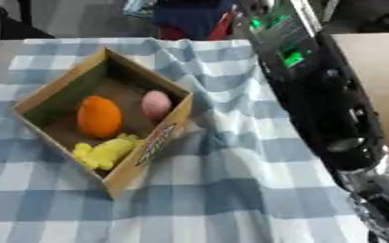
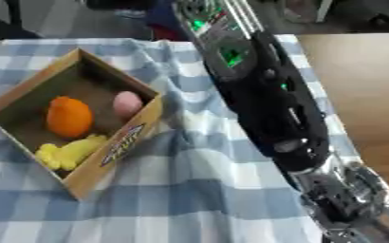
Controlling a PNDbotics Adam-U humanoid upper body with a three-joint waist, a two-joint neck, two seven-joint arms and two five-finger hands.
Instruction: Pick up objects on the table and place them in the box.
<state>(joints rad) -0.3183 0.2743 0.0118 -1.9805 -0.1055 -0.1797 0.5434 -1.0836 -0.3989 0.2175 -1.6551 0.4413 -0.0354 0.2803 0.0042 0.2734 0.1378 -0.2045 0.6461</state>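
While we're looking down at the desk [image 1: 231, 199] with its blue checked cloth [image 1: 223, 156], the cardboard box [image 1: 161, 142] is sitting at left, holding an orange fruit [image 1: 98, 116], a pink egg-shaped thing [image 1: 155, 104] and a yellow toy [image 1: 106, 152]. Our right arm [image 2: 268, 104] is stretching down the right side; we're not seeing its fingers well enough to tell.

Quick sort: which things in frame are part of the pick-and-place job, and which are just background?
Job:
cardboard box
orange object, in the box
pink egg-shaped object, in the box
yellow object, in the box
right arm, hand not clearly visible

Background:
blue checked tablecloth
bare wooden surface at right
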